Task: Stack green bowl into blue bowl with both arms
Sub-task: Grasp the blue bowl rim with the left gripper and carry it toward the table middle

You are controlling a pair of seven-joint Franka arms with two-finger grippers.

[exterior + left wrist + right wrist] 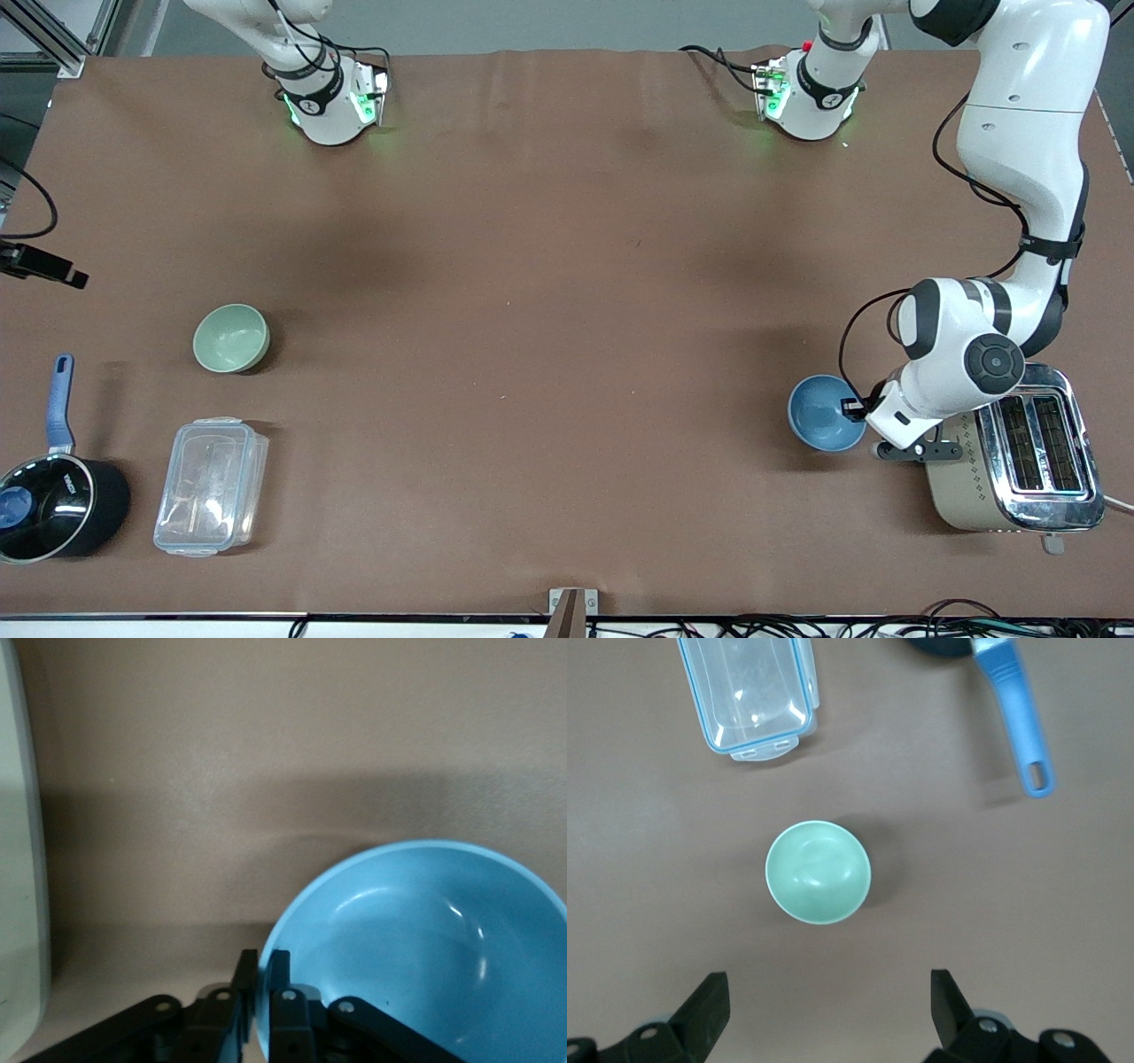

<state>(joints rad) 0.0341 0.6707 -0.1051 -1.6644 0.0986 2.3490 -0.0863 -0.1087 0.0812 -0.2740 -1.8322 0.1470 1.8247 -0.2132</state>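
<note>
Front view: green bowl (231, 338) sitting near the bench edge at the right arm's end, w/ saucepan (53, 505) & clear container (211, 486) toward the corner. Left end effector (856, 411) is pinching the blue bowl (822, 412) rim, beside the toaster (1019, 452).

Left wrist: fingers (279, 979) closing on that rim.

Right wrist: right end effector (829, 1005) is hovering wide open above the green bowl. Step, prob.: both grasps. Next: right descending onto its rim.

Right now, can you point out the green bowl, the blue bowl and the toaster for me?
green bowl (230, 337), front view, middle of its inside.
blue bowl (819, 411), front view, its inside.
toaster (1032, 443), front view, its chrome top between the slots.
</note>
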